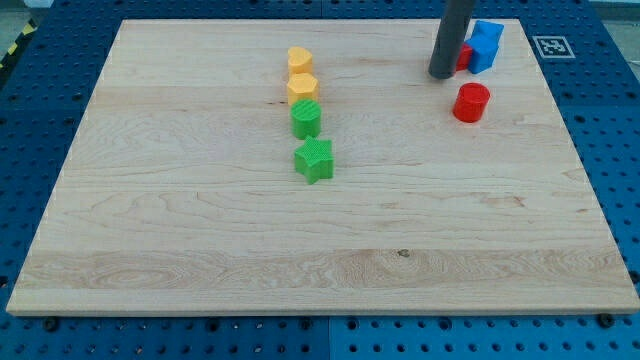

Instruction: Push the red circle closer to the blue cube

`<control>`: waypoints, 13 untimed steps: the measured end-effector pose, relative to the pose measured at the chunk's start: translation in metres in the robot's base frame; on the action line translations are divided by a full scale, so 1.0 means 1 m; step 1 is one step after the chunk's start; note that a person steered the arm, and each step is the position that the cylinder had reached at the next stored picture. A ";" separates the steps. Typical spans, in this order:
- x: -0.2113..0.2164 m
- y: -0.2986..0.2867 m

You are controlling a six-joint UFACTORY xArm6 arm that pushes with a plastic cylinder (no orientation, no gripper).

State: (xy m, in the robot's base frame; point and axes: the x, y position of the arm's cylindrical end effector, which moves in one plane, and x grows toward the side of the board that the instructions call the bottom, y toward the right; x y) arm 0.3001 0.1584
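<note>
Nearest the desk's bottom edge the wooden board (pixel 200 260) carries nothing; a little past its middle stands a column of four ribbed plastic blocks, the green star (pixel 314 159) first, then the green cylinder (pixel 307 118), then the yellow hexagon-like block (pixel 302 88) and a yellow block (pixel 299 59) of uncertain shape beyond it. Toward the top right corner sits the red circle (pixel 471 102), a short ribbed plastic cylinder, upright and standing free, untouched by me. Beyond it, close to the top edge, is the blue cube (pixel 485 45) (its outline looks like two blue pieces pressed together, I cannot tell), with another small red block (pixel 464 58) touching its left side. My tip (pixel 441 74) rests just left of that small red block, above and left of the red circle. I carry no claw, only a rod, so nothing opens or clamps. The circle is near the cube but apart; I judge the closing push is left to do.
</note>
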 end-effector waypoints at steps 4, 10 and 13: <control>-0.052 -0.041; 0.096 0.012; 0.089 0.039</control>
State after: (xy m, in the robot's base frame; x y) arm 0.3895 0.1976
